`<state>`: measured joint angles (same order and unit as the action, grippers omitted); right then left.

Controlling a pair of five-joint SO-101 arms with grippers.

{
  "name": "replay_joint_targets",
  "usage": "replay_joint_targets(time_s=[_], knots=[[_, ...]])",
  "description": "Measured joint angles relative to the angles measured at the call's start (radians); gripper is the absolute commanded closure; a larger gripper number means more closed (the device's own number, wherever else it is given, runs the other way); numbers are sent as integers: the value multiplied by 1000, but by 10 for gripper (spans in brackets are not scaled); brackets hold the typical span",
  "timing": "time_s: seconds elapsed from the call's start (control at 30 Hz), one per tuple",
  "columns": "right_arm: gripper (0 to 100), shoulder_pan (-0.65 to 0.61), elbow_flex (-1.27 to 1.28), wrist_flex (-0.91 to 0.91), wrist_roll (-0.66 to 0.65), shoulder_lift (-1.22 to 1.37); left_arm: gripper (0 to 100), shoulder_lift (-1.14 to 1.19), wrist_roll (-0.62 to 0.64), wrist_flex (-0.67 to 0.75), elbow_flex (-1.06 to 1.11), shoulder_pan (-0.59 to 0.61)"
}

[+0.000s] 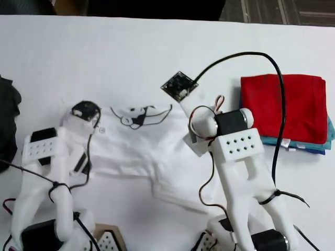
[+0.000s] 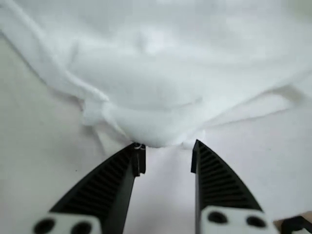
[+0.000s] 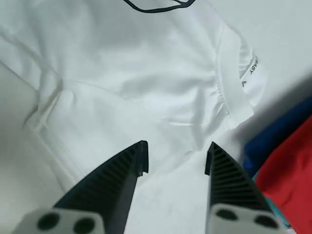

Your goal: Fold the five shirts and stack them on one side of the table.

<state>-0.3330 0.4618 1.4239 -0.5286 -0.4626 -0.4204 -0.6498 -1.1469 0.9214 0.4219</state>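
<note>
Shirt folding, both claws spread at the white shirt (image 1: 138, 144).
The white shirt lies rumpled on the table (image 1: 157, 47) between the arms. Left gripper (image 2: 166, 147) is spread, with a bunched shirt edge at its fingertips. Right gripper (image 3: 178, 146) is spread above the cloth. The folded red shirt (image 1: 282, 104) tops blue cloth (image 3: 278, 136) beside the right arm.

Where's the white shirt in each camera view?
High view: white shirt lies mid-table, between the two arms.
Left wrist view: bunched edge just ahead of the open left gripper.
Right wrist view: it spreads ahead of the open right gripper.
Shared landmark: its black print, high and right wrist views.
</note>
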Motion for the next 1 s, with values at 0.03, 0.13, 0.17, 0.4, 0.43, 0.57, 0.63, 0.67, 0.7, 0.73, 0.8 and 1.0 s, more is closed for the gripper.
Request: replay_joint_targets(time_s=[0.03,0.13,0.17,0.4,0.43,0.57,0.63,0.67,0.7,0.73,0.8,1.0], knots=[[797,0,0,0,0,0,828,0,2,12,0,11],[797,0,0,0,0,0,867,3,0,41,0,25],[797,0,0,0,0,0,909,3,0,49,0,26],[797,0,0,0,0,0,958,3,0,91,0,25],[797,0,0,0,0,0,975,3,0,91,0,25],[797,0,0,0,0,0,976,3,0,91,0,25],[797,0,0,0,0,0,976,3,0,91,-2,25],[797,0,0,0,0,0,976,3,0,91,-3,25],[797,2,0,0,0,0,976,3,0,89,-9,25],[797,2,0,0,0,0,976,5,0,83,-26,25],[797,2,0,0,0,0,976,5,-5,32,-87,25],[797,0,0,0,0,0,976,5,-123,-267,-384,31]])
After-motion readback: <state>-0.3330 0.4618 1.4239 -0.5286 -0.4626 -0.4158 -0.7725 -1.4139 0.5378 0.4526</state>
